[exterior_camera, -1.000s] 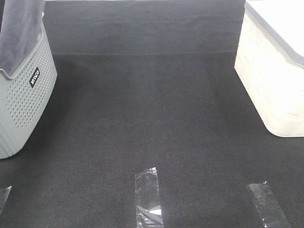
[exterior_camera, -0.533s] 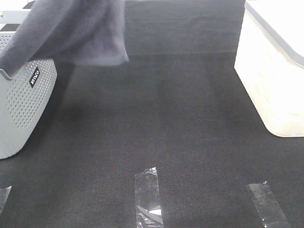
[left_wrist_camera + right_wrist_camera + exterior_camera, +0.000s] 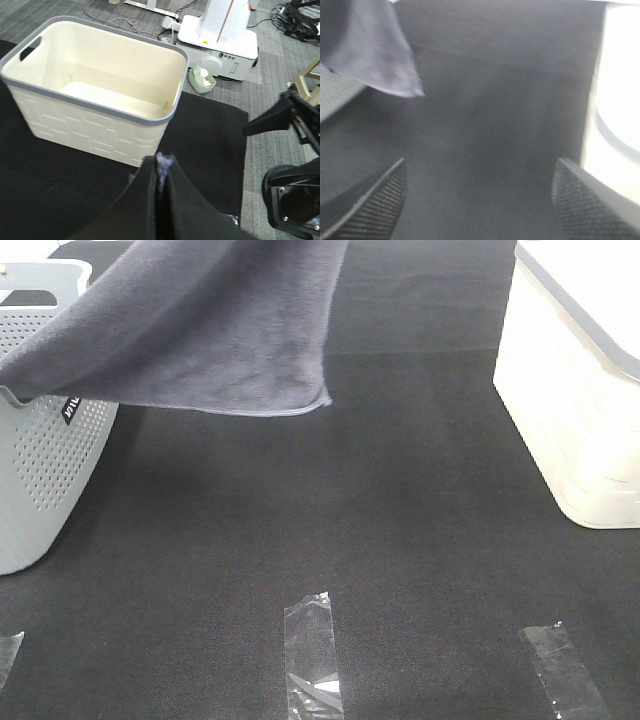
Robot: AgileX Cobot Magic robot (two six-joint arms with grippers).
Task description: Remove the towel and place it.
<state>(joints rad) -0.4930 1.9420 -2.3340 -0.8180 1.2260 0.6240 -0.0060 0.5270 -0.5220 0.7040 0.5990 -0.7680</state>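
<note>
The slate-grey towel [image 3: 215,325] hangs stretched in the air at the upper left. Its hemmed lower corner floats above the black mat, and its left part trails over the rim of the grey perforated basket [image 3: 40,470]. My left gripper [image 3: 161,167] is shut on a pinch of the towel [image 3: 164,162]; it is out of the exterior view. My right gripper [image 3: 480,200] is open and empty high over the mat. In its view the towel's corner [image 3: 375,55] hangs ahead to one side, apart from the fingers.
A cream basket with a grey rim [image 3: 580,390] stands at the right edge and looks empty in the left wrist view [image 3: 90,135]. Clear tape strips [image 3: 312,650] [image 3: 562,670] lie on the mat near the front. Robot base parts and cables [image 3: 220,30] lie beyond the mat.
The towel has come up out of the grey basket and swung to the right, spreading wide over the mat. Its free corner is now much nearer the middle.
</note>
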